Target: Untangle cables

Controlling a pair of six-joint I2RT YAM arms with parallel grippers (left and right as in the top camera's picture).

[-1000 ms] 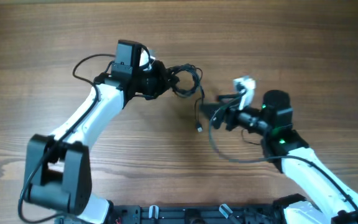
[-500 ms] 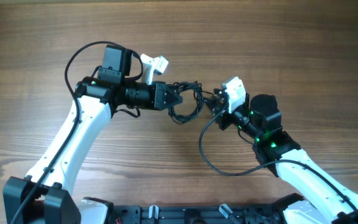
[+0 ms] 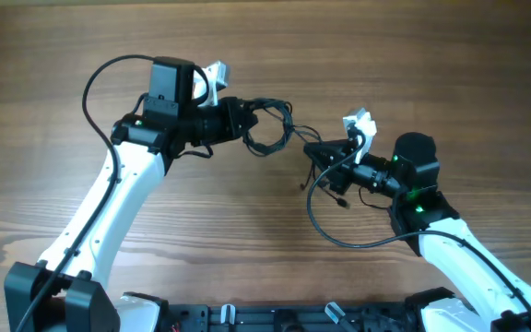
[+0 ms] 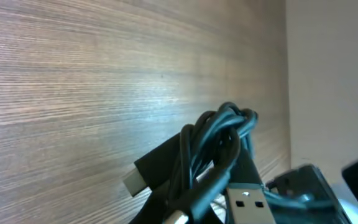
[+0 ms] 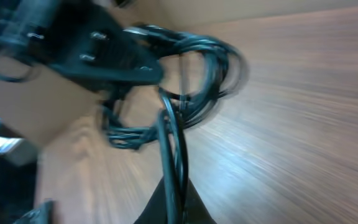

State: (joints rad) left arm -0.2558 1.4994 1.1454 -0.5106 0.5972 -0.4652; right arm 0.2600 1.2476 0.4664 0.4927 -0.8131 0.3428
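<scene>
Both left gripper [image 3: 245,118] and right gripper [image 3: 319,152] clutch cables [image 4: 219,137].

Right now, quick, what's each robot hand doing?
Left gripper: closed on the tangled bundle of thin black cables.
Right gripper: closed on one black cord from it.

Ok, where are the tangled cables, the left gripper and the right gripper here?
cables [image 4: 219,140], left wrist view, middle of the knotted bundle.
left gripper [image 3: 247,122], overhead view, between its fingertips at the bundle.
right gripper [image 3: 318,151], overhead view, between its fingertips.
</scene>
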